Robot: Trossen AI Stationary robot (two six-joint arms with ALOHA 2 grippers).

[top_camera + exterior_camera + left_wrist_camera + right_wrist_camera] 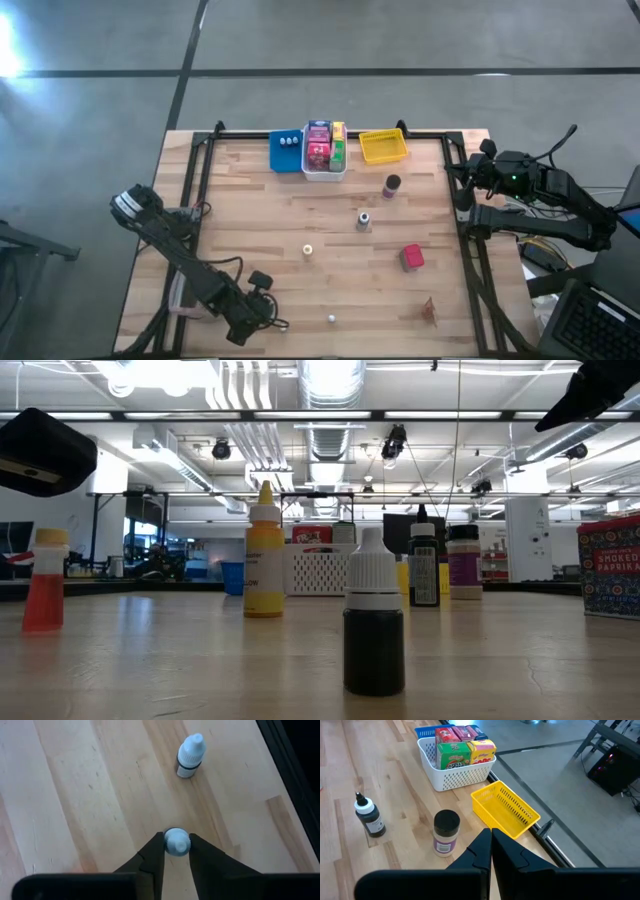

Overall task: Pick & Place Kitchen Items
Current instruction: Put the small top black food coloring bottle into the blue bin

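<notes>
Wooden table (250, 220): left end effector (176, 851) clamped on half-hidden white-capped bottle (176, 841); right end effector (491, 851) pinched together.

White bin (451, 779) holds green (453, 756), pink (466, 732) and yellow boxes (481, 751); yellow bin (506, 810) beside it; blue bin (286, 153); red box (411, 257); pale wood table (250, 220).

An open-plan lab or workshop hall: exposed ceiling ducts (330, 385), pipes and hanging lamps (395, 442) over a concrete floor (400, 40), with a metal-framed wooden table (300, 290) and distant workstation screens (15, 540).
</notes>
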